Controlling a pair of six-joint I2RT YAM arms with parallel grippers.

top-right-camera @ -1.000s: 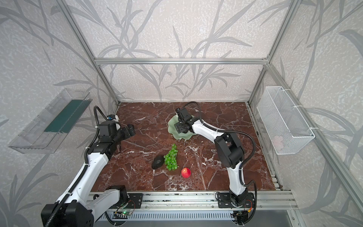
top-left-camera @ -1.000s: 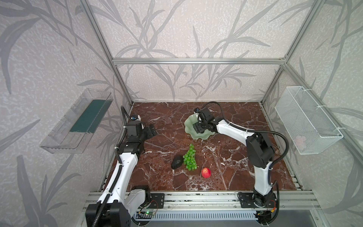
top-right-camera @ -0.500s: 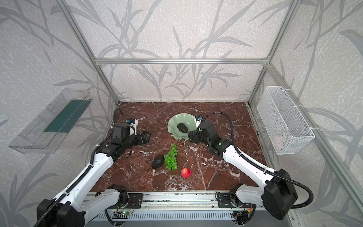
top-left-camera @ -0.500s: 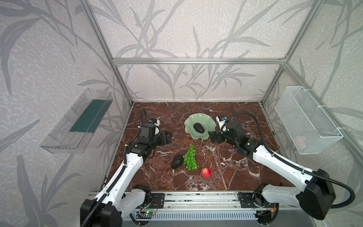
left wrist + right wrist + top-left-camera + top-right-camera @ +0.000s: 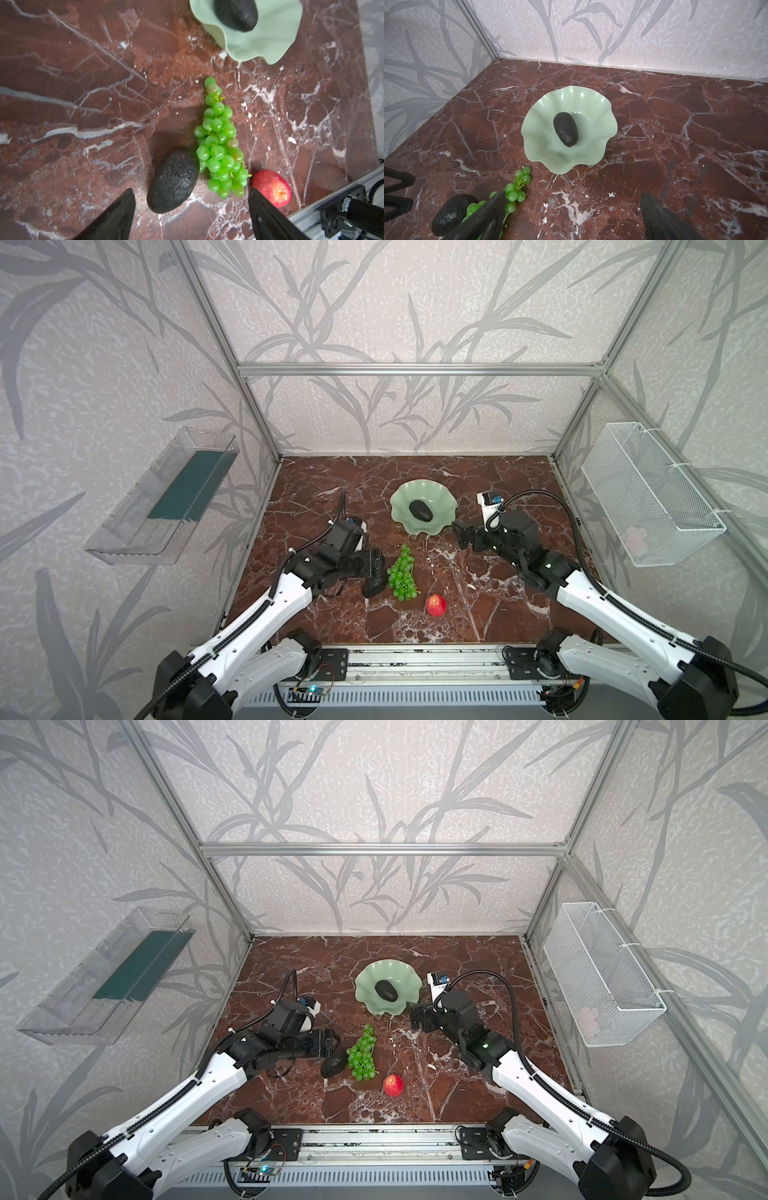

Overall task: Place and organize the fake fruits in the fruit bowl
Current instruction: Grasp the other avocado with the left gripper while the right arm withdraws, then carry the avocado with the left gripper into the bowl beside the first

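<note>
Hovering my left pincer (image 5: 376, 569) low over the front-left part of the red marble table (image 5: 478, 614), I am holding its jaws wide and gripping nothing. In the left wrist view the loose avocado (image 5: 173, 180) is lying on its side between my two black fingers (image 5: 116, 216), nearer to one of them. I cannot tell whether either finger is touching it. The bunch of green grapes (image 5: 218, 141) is lying right against that avocado, with its thin end pointing toward the fruit bowl (image 5: 270, 37). The small red apple (image 5: 271, 188) is sitting just beside the fat end of the grapes, partly hidden behind my other fingertip. In both top views these three fruits are lying on the marble toward the front of the table, all outside the bowl.

I am holding my right pincer (image 5: 459, 533) just beside the bowl's right rim, low over the table, with its jaws standing very wide and empty. The pale green bowl with its wavy rim is sitting toward the middle back of the table. The other avocado (image 5: 565, 132) is lying on its side in the bowl's hollow.
</note>
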